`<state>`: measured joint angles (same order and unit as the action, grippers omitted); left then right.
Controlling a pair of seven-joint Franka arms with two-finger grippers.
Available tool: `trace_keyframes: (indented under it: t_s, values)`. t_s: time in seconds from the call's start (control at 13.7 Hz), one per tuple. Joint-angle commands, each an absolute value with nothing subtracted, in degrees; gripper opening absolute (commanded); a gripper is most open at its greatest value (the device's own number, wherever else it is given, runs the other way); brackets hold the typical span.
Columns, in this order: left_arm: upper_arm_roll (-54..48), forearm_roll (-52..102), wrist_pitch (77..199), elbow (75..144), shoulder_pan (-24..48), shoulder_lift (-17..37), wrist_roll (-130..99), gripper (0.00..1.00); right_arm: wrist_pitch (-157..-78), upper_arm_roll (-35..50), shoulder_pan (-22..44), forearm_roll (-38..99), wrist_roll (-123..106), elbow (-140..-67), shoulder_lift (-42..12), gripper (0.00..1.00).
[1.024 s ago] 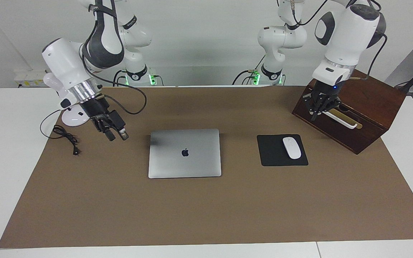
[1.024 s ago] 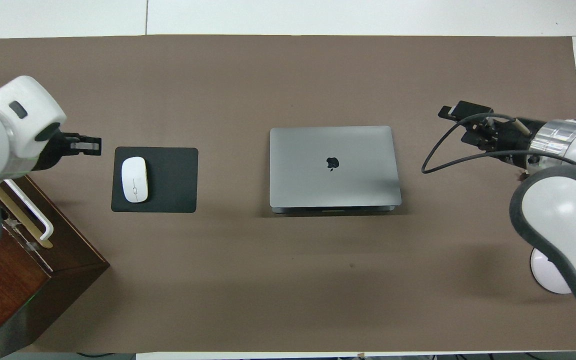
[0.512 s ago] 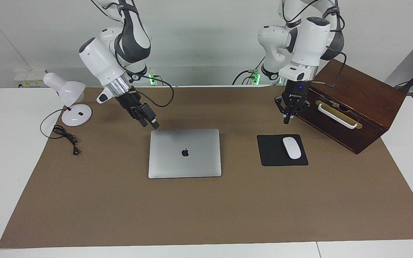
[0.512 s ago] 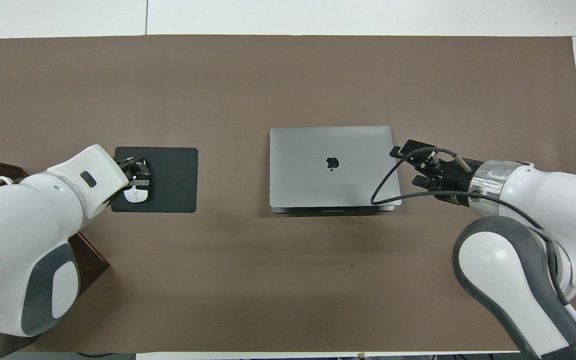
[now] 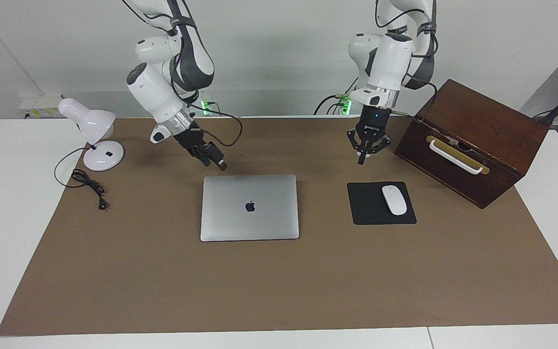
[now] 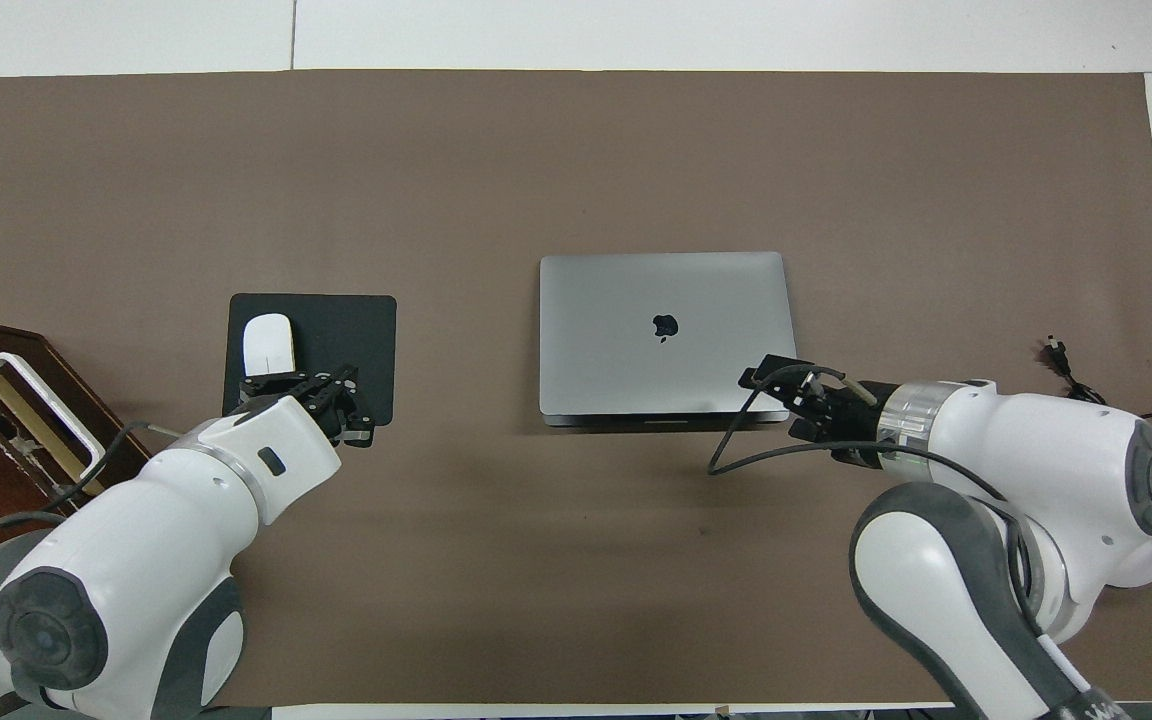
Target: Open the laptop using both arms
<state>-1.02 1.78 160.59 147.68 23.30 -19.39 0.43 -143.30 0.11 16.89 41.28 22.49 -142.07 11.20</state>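
**Two arms over a shut laptop**

Two white arms hang above a brown mat [image 5: 279, 286] that covers most of the white table [image 5: 3, 228]; a wide bare stretch of mat lies between the laptop and the table edge farthest from the robots.

At the left arm's end a dark wooden box [image 5: 472, 140] sits tilted on the mat's edge, its lid shut and a white handle [image 5: 453, 155] on its face; what is in it cannot be seen.

The laptop [image 5: 250, 207] lies flat and closed near the middle of the mat, logo up, with clear mat along all four edges.

A black mouse pad [image 5: 373, 213] lies between laptop and box and carries a white mouse [image 5: 394, 199].

A white desk lamp [image 5: 90, 131] stands at the right arm's end, its cord [image 5: 85, 182] trailing onto the mat.

The right gripper [image 5: 218, 164] hangs just over the laptop's corner nearest the robots; whether its claw is wide or narrow cannot be told.

The left gripper [image 5: 364, 157] hangs over the pad, near its edge closest to the robots, fingertips pressed together, holding nothing.
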Motion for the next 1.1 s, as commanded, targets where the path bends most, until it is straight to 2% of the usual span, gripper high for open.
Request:
trace_keyframes:
  t_s: [0.0, 0.37, 0.66, 0.95, 1.02]
  values:
    - [-0.2, 1.4, 167.7, 152.2, 27.5, -19.1, 0.1, 0.00, -140.2, 0.2, 17.1, 41.7, 23.6, -143.9, 14.4, 1.00]
    - [-0.2, 1.4, 179.0, 155.1, 32.2, -12.6, 0.0, 0.00, -139.2, 0.2, 17.2, 41.5, 23.5, -144.0, 14.1, 1.00]
    - [-0.2, 1.4, 188.8, 155.9, 37.2, -5.7, -0.1, 0.00, -144.4, 1.6, 17.3, 41.5, 23.1, -146.9, 14.0, 1.00]
    - [-0.2, 1.4, 193.3, 155.9, 39.2, -2.8, -0.1, 0.00, -147.8, 2.0, 19.1, 41.5, 23.6, -147.7, 13.7, 1.00]
    - [-0.2, 1.4, 197.4, 155.9, 40.3, -0.1, -0.1, 0.00, -148.1, 2.0, 19.7, 41.5, 23.7, -147.8, 13.4, 1.00]
